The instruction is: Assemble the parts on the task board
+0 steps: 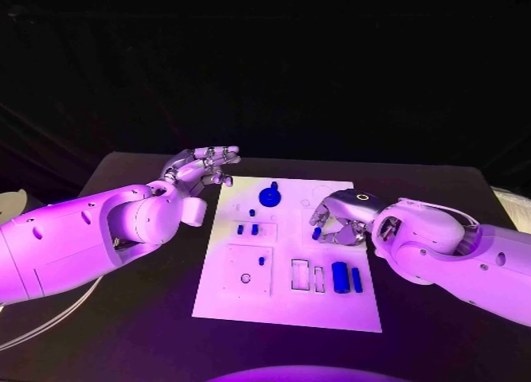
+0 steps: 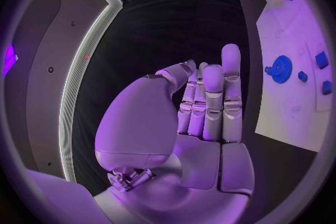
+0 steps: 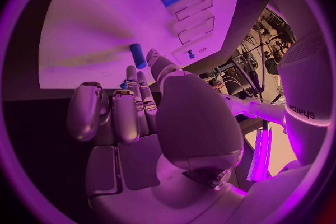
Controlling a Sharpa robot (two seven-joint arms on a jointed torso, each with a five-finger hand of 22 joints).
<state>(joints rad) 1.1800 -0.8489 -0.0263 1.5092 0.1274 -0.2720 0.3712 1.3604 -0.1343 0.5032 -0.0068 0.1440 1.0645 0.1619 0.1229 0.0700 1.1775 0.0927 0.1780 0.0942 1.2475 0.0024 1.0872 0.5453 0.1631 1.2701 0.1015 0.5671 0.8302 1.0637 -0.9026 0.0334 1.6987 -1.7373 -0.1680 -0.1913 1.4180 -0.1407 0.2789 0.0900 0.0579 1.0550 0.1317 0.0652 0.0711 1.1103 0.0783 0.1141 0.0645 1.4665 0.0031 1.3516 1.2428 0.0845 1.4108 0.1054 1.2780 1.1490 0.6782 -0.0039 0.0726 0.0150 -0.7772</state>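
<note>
From my feed, right hand (image 1: 337, 221) reaches for a small blue peg (image 1: 316, 233), I think, over the task board (image 1: 290, 306). Left hand (image 1: 203, 167) hangs beside the board, fingers curled, empty.

The head view looks obliquely down at the desk (image 1: 139, 318) from above. Each wrist view sits close behind its own hand, and all three views share the task board (image 1: 288, 306) (image 2: 294, 106) (image 3: 98, 28).

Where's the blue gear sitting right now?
In the head view the blue gear stands near the task board's far edge, about midway between the left hand and the right hand.
</note>
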